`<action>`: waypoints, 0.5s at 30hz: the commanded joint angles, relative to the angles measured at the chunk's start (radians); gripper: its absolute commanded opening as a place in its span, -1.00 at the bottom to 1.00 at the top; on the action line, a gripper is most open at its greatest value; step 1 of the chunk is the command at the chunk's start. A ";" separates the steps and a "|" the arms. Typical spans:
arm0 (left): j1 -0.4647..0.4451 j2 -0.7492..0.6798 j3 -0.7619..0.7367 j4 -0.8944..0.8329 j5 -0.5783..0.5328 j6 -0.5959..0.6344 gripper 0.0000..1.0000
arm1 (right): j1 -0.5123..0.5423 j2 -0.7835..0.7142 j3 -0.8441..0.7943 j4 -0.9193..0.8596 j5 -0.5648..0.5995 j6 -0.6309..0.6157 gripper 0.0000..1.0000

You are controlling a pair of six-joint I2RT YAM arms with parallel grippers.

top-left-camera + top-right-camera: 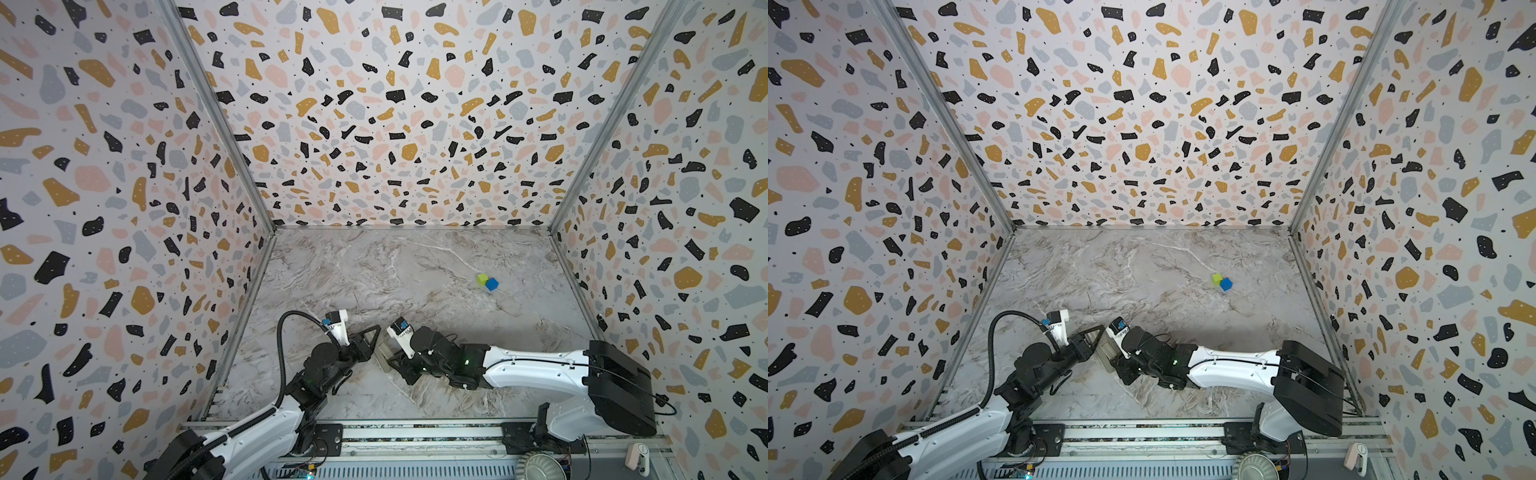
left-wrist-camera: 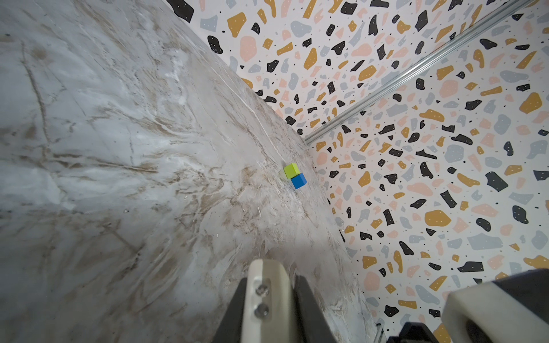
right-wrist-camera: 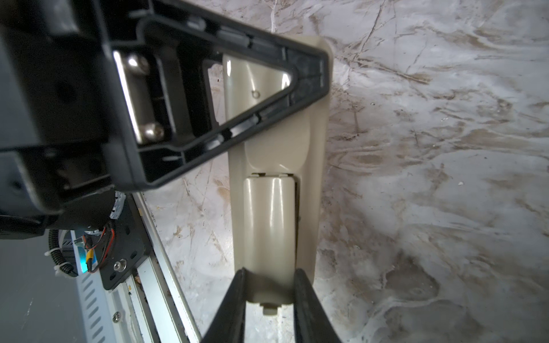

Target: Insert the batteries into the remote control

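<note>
Pinching a slim cream plastic remote control point(image 3: 276, 142) at both ends, two robot arms meet low in the middle of both top views. The left hand point(image 2: 271, 279) is pressed together on one end. The right hand point(image 3: 270, 276) nips the rounded battery cover point(image 3: 269, 219) at the other. That cover sits slightly askew, so it could jam or pop free, and opposed pulls could twist the remote loose. No batteries are in view. The surface point(image 1: 395, 270) is grey-brown marbled. A green cube point(image 1: 482, 279) and a blue cube point(image 1: 492, 284) touch right of centre. Terrazzo-patterned walls point(image 1: 395, 104) enclose it.

Remote control point(image 3: 269, 213) cream. Green cube point(image 1: 482, 279), blue cube point(image 1: 492, 284). Tabletop point(image 1: 374, 270) grey-brown marble. Walls point(image 1: 374, 124) terrazzo-speckled.
</note>
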 commanded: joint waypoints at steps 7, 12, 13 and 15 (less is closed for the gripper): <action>-0.002 -0.022 -0.011 0.065 -0.001 -0.011 -1.00 | 0.005 -0.006 0.004 0.015 0.012 0.020 -0.98; -0.002 -0.027 -0.012 0.064 -0.005 -0.013 -1.00 | 0.006 -0.002 0.004 0.013 0.012 0.023 -0.99; -0.002 -0.028 -0.012 0.063 -0.006 -0.014 -1.00 | 0.006 -0.004 0.004 0.012 0.012 0.023 -0.99; -0.002 -0.035 -0.014 0.057 -0.011 -0.015 -1.00 | 0.005 -0.005 0.003 0.011 0.012 0.023 -0.99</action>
